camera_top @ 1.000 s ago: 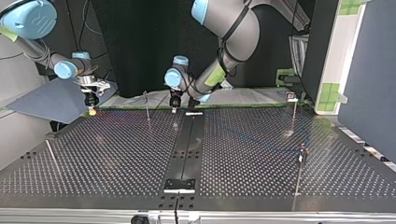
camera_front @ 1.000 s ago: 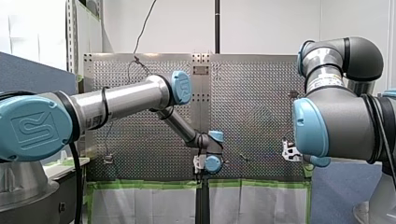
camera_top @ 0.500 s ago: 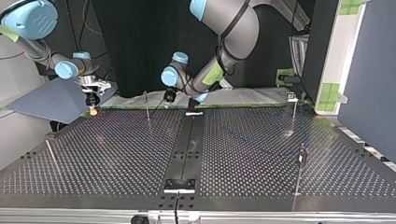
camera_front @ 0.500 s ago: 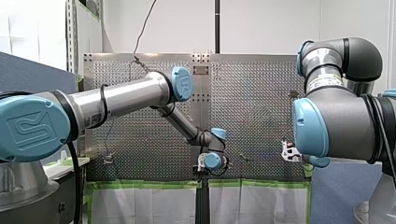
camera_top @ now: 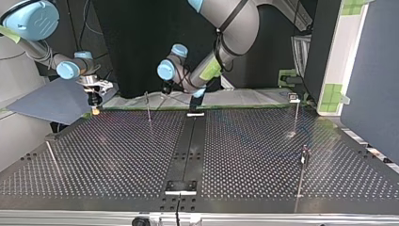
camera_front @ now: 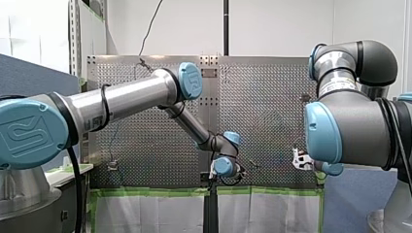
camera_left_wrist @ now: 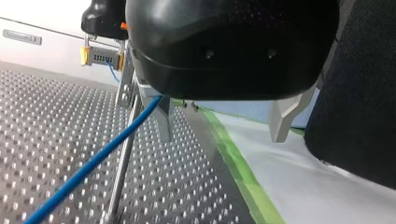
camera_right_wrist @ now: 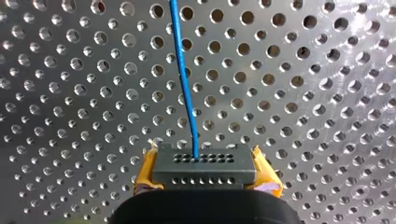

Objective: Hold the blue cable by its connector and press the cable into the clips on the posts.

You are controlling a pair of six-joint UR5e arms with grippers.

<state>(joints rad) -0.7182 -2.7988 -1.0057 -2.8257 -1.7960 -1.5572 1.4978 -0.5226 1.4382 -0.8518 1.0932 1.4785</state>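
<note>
In the right wrist view my right gripper is shut on the black connector, yellow pads on both sides. The blue cable leaves the connector and runs over the perforated table. In the left wrist view my left gripper is open, its metal fingers holding nothing. The blue cable slants past the outer side of one finger, close to a thin post. Beyond it the connector sits in the other gripper. In the top view my left gripper hangs near a post, and my right gripper is at the far left.
More thin posts stand at the top view's right and near left. A dark strip runs down the table's middle. Green tape marks the table's edge beside my left gripper, with white sheeting beyond.
My left gripper has risen off the dark middle strip and swung towards the top view's left, nearer the thin post. My right arm has stayed put with the connector.
</note>
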